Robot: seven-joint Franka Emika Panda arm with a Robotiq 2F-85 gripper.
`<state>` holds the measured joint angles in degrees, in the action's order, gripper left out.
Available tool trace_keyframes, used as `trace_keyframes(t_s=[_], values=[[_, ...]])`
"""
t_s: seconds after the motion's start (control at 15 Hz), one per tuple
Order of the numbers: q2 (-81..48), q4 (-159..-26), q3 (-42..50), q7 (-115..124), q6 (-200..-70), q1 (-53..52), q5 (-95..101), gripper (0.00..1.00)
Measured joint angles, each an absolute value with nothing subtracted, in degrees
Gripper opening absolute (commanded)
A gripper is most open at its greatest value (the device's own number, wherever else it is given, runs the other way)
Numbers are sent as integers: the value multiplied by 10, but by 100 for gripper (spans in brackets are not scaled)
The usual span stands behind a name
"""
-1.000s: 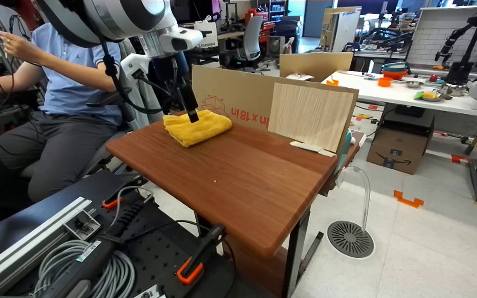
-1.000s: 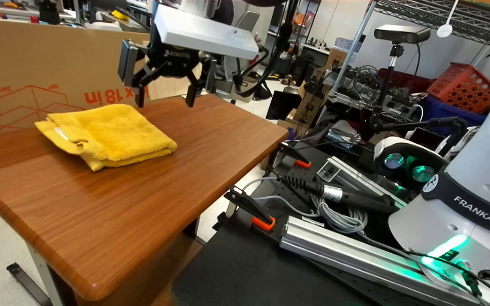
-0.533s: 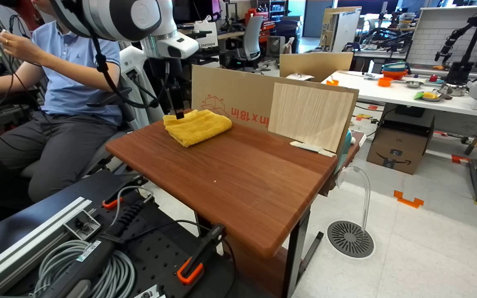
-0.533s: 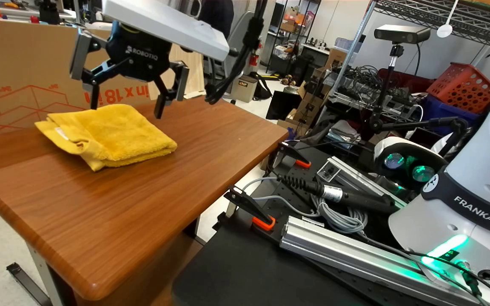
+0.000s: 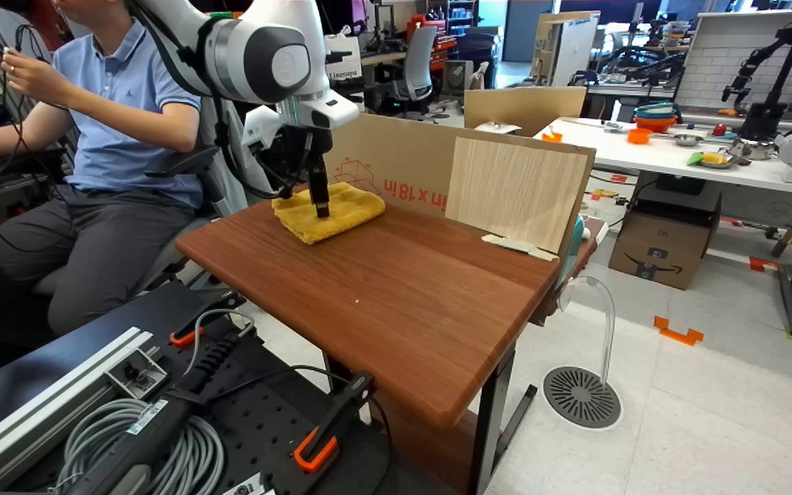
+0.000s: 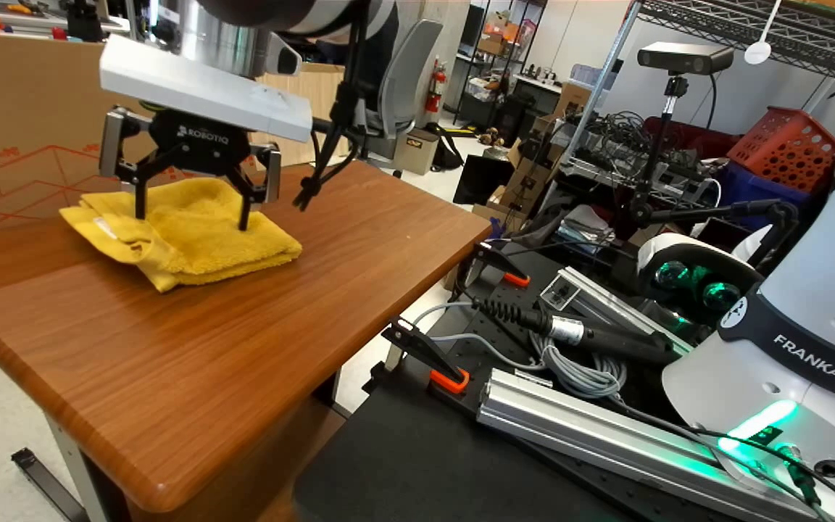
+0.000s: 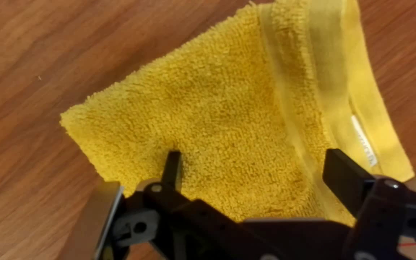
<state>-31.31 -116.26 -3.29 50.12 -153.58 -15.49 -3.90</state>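
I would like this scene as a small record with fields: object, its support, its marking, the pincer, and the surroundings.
Object: yellow terry towel, folded
Support: brown wood-grain table
Marking: small white label near one towel edge; text unreadable
Pincer: open, pointing down over the towel; contact not certain
Surroundings: upright cardboard panel beyond the towel in both exterior views; pale wood-grain board in front of the panel

Folded yellow towel (image 7: 222,119) on table (image 6: 243,341)

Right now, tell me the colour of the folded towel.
The folded towel is yellow with a small white tag; the wrist view shows it best.
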Motion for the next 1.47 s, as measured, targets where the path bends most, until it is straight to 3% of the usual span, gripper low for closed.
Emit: trace_keyframes(t_s=[0.53,1.47], values=[[-345,-1105,-1,544,-1399,-159,-31,100],[-238,-1307,101,529,-1413,-72,41,100]])
